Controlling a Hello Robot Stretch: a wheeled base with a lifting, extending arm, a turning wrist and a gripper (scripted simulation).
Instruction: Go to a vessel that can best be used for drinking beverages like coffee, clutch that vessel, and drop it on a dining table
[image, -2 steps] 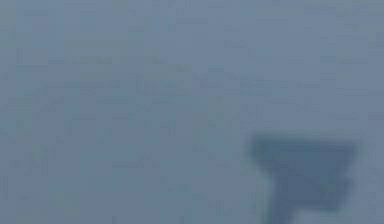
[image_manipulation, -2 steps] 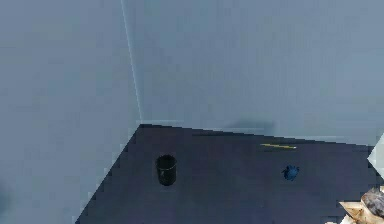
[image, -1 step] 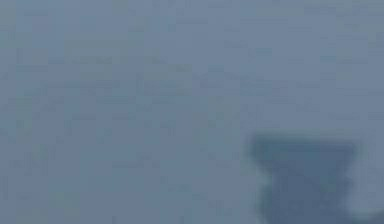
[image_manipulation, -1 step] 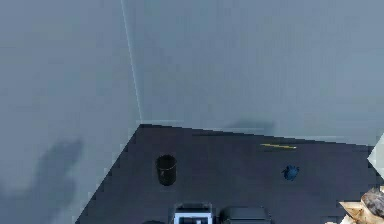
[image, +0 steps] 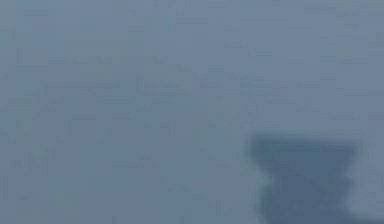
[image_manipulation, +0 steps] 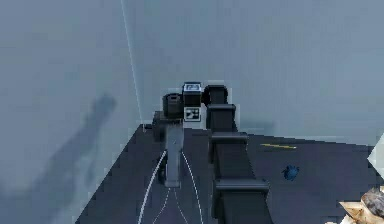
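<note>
The only likely drinking vessel is a small dark-blue rounded thing (image_manipulation: 291, 173) in the arm side view, too small to tell whether it is a mug or has a handle. It rests on a dark grey flat surface (image_manipulation: 330, 165) that runs up to the pale walls, to the right of the arm's bar (image_manipulation: 228, 160) and apart from it, just below a thin yellow stick (image_manipulation: 278, 147). Whether that surface is a dining table or the floor cannot be told.

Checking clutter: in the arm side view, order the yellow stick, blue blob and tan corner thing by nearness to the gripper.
From the gripper:
1. yellow stick, to its right
2. blue blob, lower right
3. tan corner thing, bottom-right edge
</note>
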